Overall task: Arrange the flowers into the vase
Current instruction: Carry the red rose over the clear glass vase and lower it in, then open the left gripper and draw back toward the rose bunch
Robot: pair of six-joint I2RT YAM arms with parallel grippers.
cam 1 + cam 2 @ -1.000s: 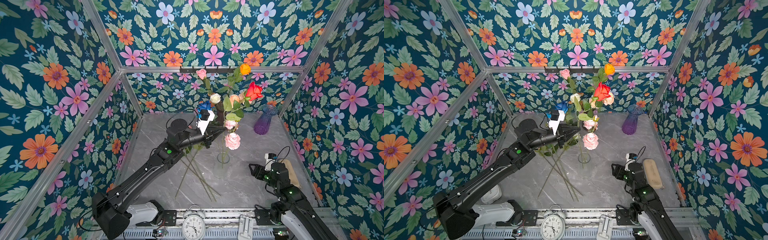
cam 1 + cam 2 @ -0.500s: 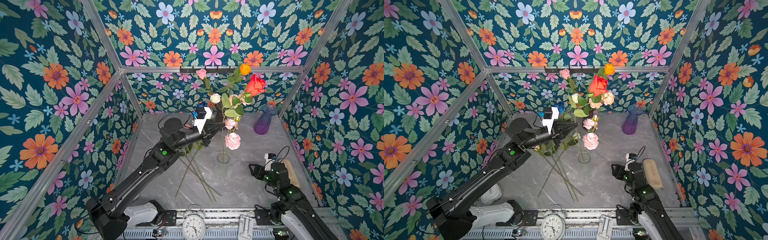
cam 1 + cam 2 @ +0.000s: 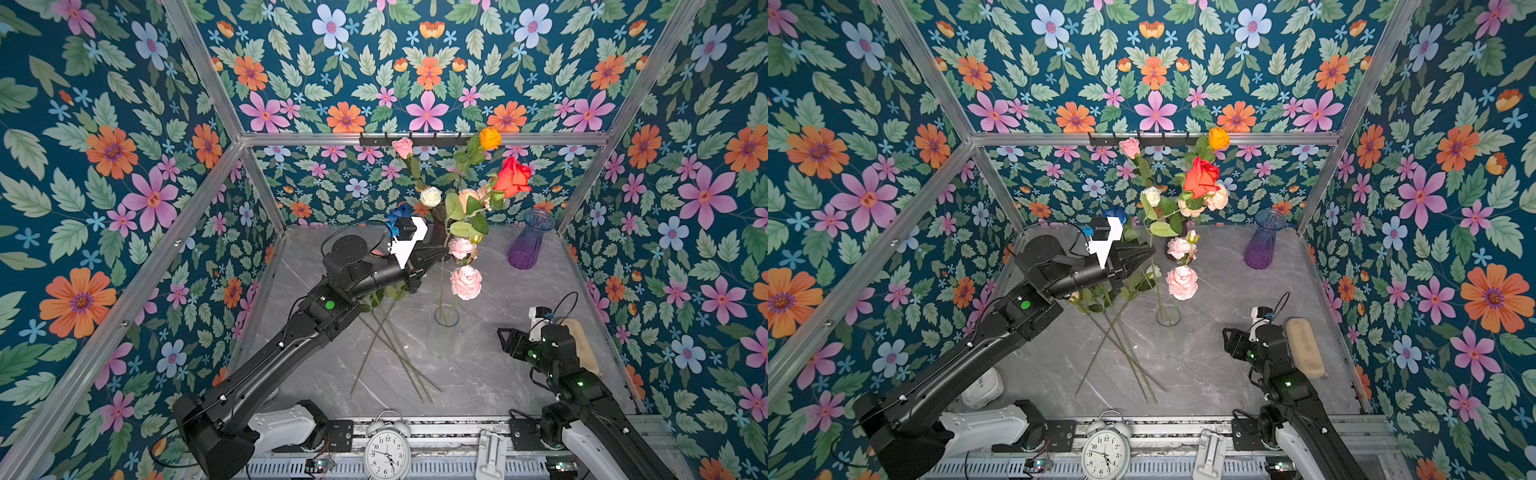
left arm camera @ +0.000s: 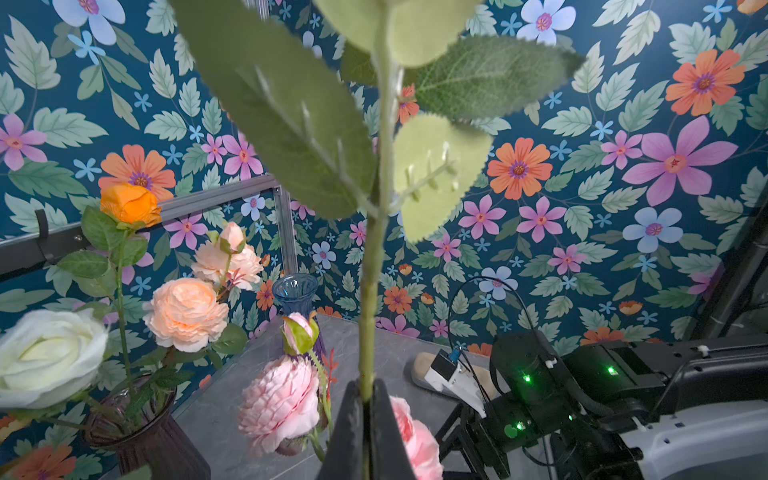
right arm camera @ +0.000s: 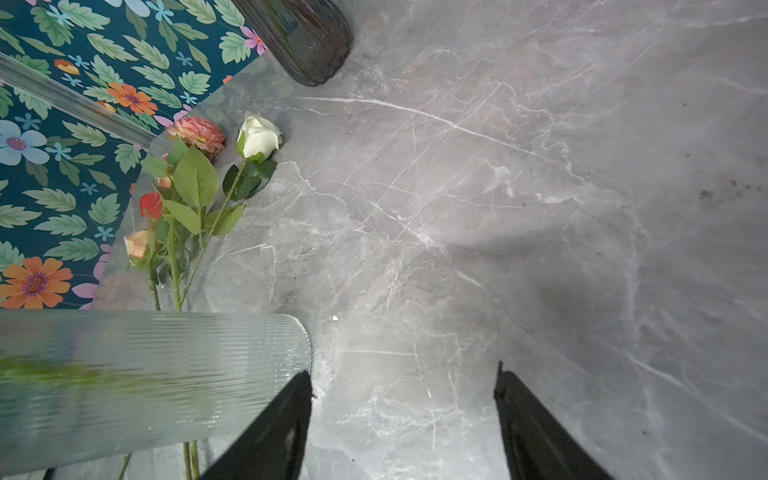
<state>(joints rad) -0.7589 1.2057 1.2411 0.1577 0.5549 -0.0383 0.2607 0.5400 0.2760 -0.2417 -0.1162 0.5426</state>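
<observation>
Left gripper [image 3: 435, 254] is clamped shut on the green stem of the red rose [image 3: 513, 178], partway along its length. The left wrist view shows the stem pinched between the two fingers [image 4: 350, 432].

From the grip, the stem's long axis runs near upright. The head is above and leans toward the right side in both top views. The lower length drops to the mouth of the clear vase [image 3: 445, 332]. Whether the stem end has passed the rim cannot be told.

The vase stands below the grip, so the coming move is judged to be a release of the stem.

Right gripper [image 3: 503, 340] is wide apart and empty, just beside the vase base and nearer to it.

Further flowers [image 5: 195, 183] lie on the table [image 3: 478, 382].
</observation>
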